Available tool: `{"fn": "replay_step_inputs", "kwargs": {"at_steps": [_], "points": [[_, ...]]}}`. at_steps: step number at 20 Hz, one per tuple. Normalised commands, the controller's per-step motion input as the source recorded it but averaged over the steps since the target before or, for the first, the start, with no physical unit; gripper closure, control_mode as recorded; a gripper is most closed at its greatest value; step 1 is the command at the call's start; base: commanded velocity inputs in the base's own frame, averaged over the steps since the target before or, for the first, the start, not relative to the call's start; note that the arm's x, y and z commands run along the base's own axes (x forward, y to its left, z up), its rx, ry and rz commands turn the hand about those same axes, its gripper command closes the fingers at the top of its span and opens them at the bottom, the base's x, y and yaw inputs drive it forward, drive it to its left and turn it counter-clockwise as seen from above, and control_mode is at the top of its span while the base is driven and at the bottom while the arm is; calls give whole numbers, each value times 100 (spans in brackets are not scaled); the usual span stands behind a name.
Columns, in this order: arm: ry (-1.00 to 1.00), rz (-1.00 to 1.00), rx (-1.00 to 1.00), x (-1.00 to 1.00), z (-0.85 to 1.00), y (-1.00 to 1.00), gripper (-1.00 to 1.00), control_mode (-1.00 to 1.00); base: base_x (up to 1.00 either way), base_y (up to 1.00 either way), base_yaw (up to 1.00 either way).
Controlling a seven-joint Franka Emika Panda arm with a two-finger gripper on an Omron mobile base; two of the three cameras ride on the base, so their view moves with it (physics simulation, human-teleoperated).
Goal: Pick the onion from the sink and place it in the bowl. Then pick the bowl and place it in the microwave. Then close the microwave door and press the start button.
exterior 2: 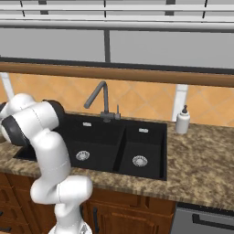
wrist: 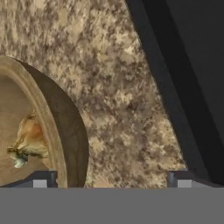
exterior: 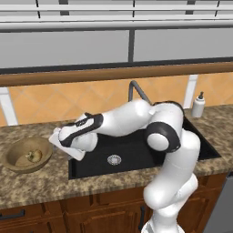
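Onion (exterior: 32, 156) already lying inside the bowl (exterior: 13, 166), out at nine o'clock of the sink (exterior: 136, 157) on the table (exterior: 41, 184), so first step judged done. Gripper (wrist: 111, 179) just beside the bowl's three-o'clock rim, jaws spread wide and empty, straddling rim and stone. Still left: gripping the bowl, carrying to the microwave, shutting the door, pressing start.

Even, bright, flat rendered light with no glare. Soft shadow darkens the sink (exterior 2: 114, 141) basins and the bowl (wrist: 65, 127) wall. The hand view is coarse and slightly blurred throughout.
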Motion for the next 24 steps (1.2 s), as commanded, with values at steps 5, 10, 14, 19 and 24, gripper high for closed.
{"fn": "replay_step_inputs", "kwargs": {"at_steps": [5, 10, 14, 19, 24], "points": [[1, 0, 9, 56, 1, 49, -100, -100, 0, 0, 0], [4, 0, 3, 53, -6, 60, -100, -100, 0, 0, 0], [2, 0, 0, 27, -17, 52, -100, -100, 0, 0, 0], [0, 0, 1, -9, -14, 16, 100, -100, 0, 0, 0], [3, 0, -2, -3, 0, 2, 100, -100, 0, 0, 0]]}}
